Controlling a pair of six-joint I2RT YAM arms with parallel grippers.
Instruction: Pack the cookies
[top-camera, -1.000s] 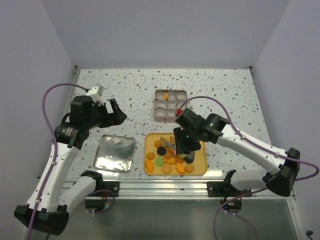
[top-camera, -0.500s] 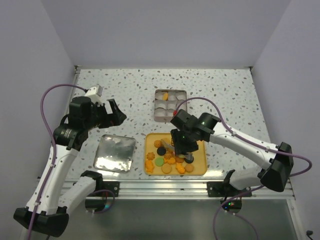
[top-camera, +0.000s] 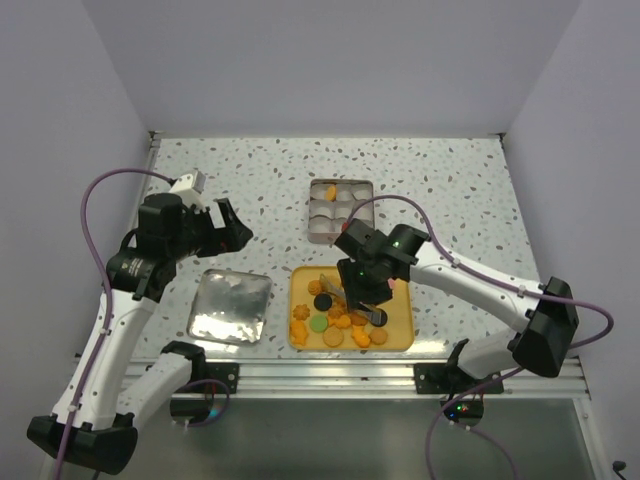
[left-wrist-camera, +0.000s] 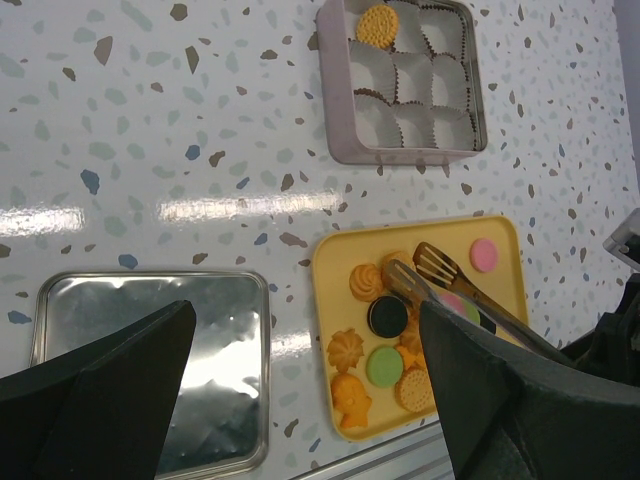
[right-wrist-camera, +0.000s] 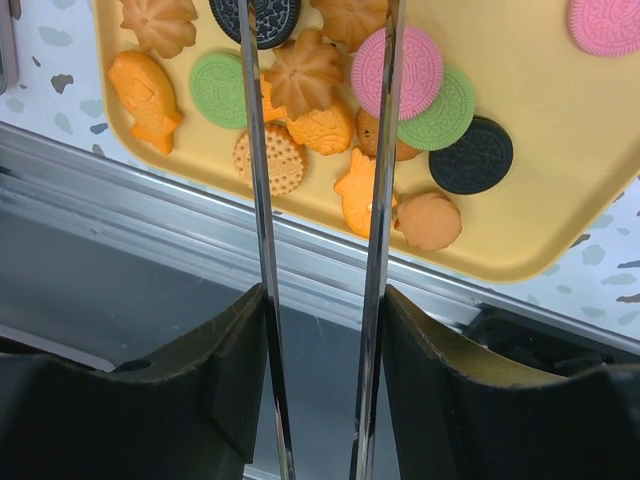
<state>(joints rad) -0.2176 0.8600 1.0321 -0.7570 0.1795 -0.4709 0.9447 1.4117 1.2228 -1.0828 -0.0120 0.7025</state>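
The right gripper (top-camera: 362, 288) has edged left over the yellow tray (right-wrist-camera: 560, 180), fingers clamped on metal tongs (right-wrist-camera: 255, 200) whose blades straddle the cookies (right-wrist-camera: 300, 70) heaped there, so a pick seems near; the left wrist view, past the wide-spread left gripper (left-wrist-camera: 305, 340), shows the tin (left-wrist-camera: 400, 156) holding one biscuit.

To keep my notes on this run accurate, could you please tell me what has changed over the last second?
The right arm's elbow swung left, and the right gripper, shut on the tongs, shifted slightly left over the yellow tray. Nothing was picked up or released. The cookies lie as before, the left gripper stays open and hovering, and the tin and silver lid have not moved.
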